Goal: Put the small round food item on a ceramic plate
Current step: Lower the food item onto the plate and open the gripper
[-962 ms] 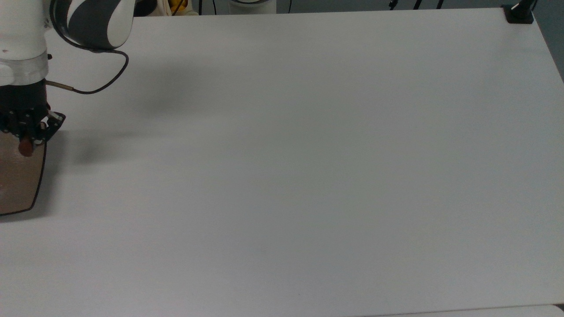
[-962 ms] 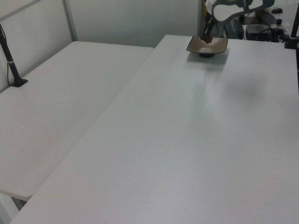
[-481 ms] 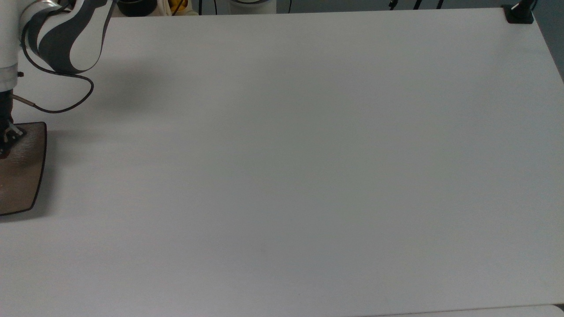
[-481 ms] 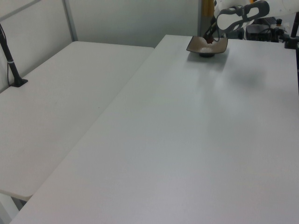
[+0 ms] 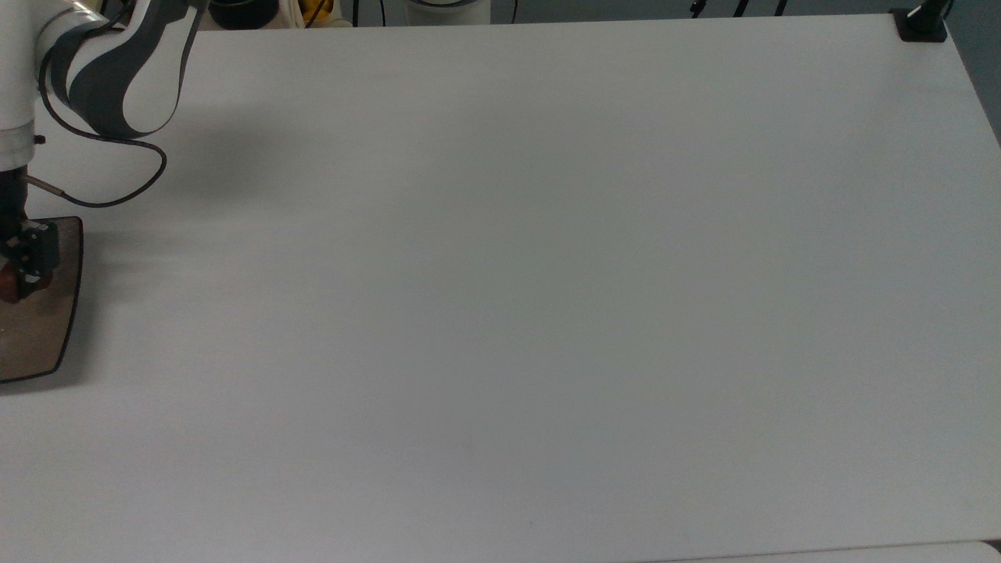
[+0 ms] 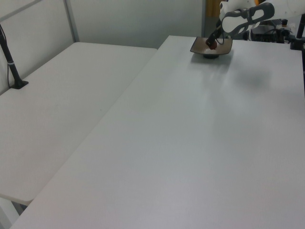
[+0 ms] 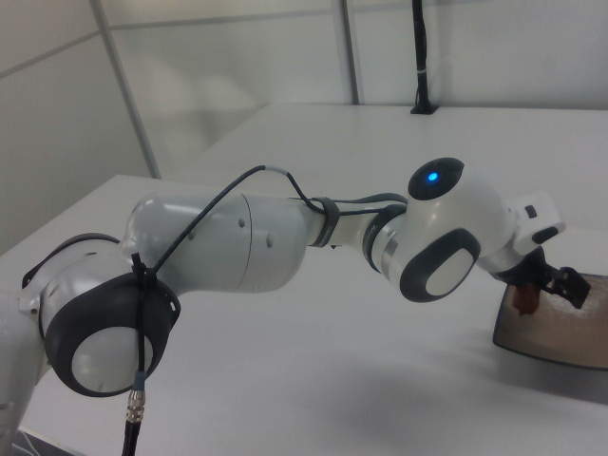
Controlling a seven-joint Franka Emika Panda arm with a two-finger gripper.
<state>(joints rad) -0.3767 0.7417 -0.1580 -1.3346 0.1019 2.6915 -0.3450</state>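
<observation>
Ceramic plate (image 5: 43, 328): brown, dark-rimmed, at the top view's left edge of the white surface (image 5: 547, 297). Small round food item (image 5: 8, 285): reddish-brown, over the plate's middle, whether touching it cannot be told. Claw (image 5: 22, 262): opening its fingers to release the item, just above the plate.

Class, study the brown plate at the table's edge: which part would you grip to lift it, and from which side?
Grip the ceramic plate by its thin raised rim, coming from the open table side in the right view; the flat face offers nothing to pinch, and the tool with the food item occupies its middle.
</observation>
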